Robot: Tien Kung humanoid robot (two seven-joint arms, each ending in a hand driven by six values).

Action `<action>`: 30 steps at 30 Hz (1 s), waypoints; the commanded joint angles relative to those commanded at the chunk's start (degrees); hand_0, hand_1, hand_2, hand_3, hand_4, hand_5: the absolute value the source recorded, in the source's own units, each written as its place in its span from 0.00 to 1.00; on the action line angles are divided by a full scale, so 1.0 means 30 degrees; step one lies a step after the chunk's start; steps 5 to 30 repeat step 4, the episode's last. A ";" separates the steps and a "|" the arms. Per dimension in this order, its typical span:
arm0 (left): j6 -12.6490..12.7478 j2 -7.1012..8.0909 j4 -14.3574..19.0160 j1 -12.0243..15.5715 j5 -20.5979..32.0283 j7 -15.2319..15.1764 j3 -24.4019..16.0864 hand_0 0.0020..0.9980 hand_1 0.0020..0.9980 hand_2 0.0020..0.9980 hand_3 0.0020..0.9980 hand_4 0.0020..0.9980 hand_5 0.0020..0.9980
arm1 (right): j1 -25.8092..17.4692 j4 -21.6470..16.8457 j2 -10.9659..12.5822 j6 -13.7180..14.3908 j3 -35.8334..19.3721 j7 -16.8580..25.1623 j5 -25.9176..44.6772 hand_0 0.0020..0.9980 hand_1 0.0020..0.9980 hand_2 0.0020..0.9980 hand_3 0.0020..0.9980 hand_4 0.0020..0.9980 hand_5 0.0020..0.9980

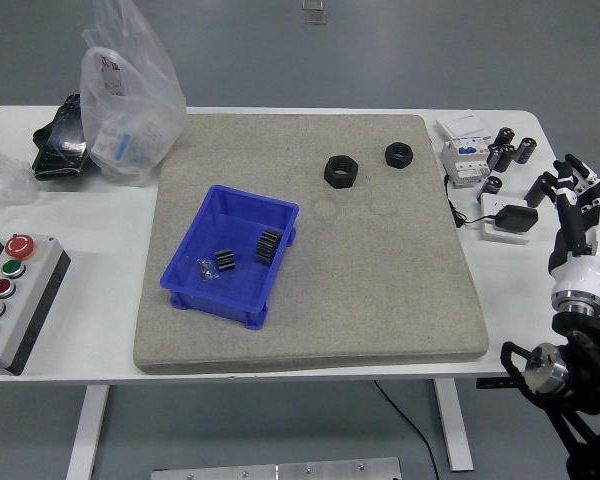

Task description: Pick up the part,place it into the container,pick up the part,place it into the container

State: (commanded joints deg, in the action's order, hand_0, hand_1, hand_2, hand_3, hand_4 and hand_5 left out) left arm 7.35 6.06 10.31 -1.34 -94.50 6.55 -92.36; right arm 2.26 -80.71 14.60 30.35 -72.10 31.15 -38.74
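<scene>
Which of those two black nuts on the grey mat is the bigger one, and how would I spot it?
Look at the far right part of the grey mat. Two black hex nuts lie there side by side, apart. The bigger nut is the left one, nearer the blue bin; the smaller nut lies farther back.
</scene>
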 joint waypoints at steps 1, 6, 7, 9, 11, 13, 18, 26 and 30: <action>-0.0002 0.0002 0.0000 -0.0002 0.0009 0.0000 0.0004 0.63 0.52 0.53 0.61 0.70 0.29 | -0.0001 0.0002 -0.0003 0.0014 -0.0004 -0.0011 -0.0006 0.76 0.69 0.71 0.68 0.69 0.42; -0.0007 -0.0002 0.0000 0.0002 0.0024 0.0014 0.0009 0.63 0.52 0.53 0.61 0.70 0.29 | 0.0000 -0.0020 -0.0004 0.0047 -0.0013 -0.0062 -0.0065 0.76 0.69 0.71 0.68 0.69 0.42; -0.0007 -0.0002 0.0000 0.0002 0.0024 0.0014 0.0009 0.63 0.52 0.53 0.61 0.70 0.29 | 0.0000 -0.0020 -0.0004 0.0047 -0.0013 -0.0062 -0.0065 0.76 0.69 0.71 0.68 0.69 0.42; -0.0007 -0.0002 0.0000 0.0002 0.0024 0.0014 0.0009 0.63 0.52 0.53 0.61 0.70 0.29 | 0.0000 -0.0020 -0.0004 0.0047 -0.0013 -0.0062 -0.0065 0.76 0.69 0.71 0.68 0.69 0.42; -0.0007 -0.0002 0.0000 0.0002 0.0024 0.0014 0.0009 0.63 0.52 0.53 0.61 0.70 0.29 | 0.0000 -0.0020 -0.0004 0.0047 -0.0013 -0.0062 -0.0065 0.76 0.69 0.71 0.68 0.69 0.42; -0.0007 -0.0002 0.0000 0.0002 0.0024 0.0014 0.0009 0.63 0.52 0.53 0.61 0.70 0.29 | 0.0000 -0.0020 -0.0004 0.0047 -0.0013 -0.0062 -0.0065 0.76 0.69 0.71 0.68 0.69 0.42; -0.0007 -0.0002 0.0000 0.0002 0.0024 0.0014 0.0009 0.63 0.52 0.53 0.61 0.70 0.29 | 0.0000 -0.0020 -0.0004 0.0047 -0.0013 -0.0062 -0.0065 0.76 0.69 0.71 0.68 0.69 0.42; -0.0007 -0.0002 0.0000 0.0002 0.0024 0.0014 0.0009 0.63 0.52 0.53 0.61 0.70 0.29 | 0.0000 -0.0020 -0.0004 0.0047 -0.0013 -0.0062 -0.0065 0.76 0.69 0.71 0.68 0.69 0.42; -0.0007 -0.0002 0.0000 0.0002 0.0024 0.0014 0.0009 0.63 0.52 0.53 0.61 0.70 0.29 | 0.0000 -0.0020 -0.0004 0.0047 -0.0013 -0.0062 -0.0065 0.76 0.69 0.71 0.68 0.69 0.42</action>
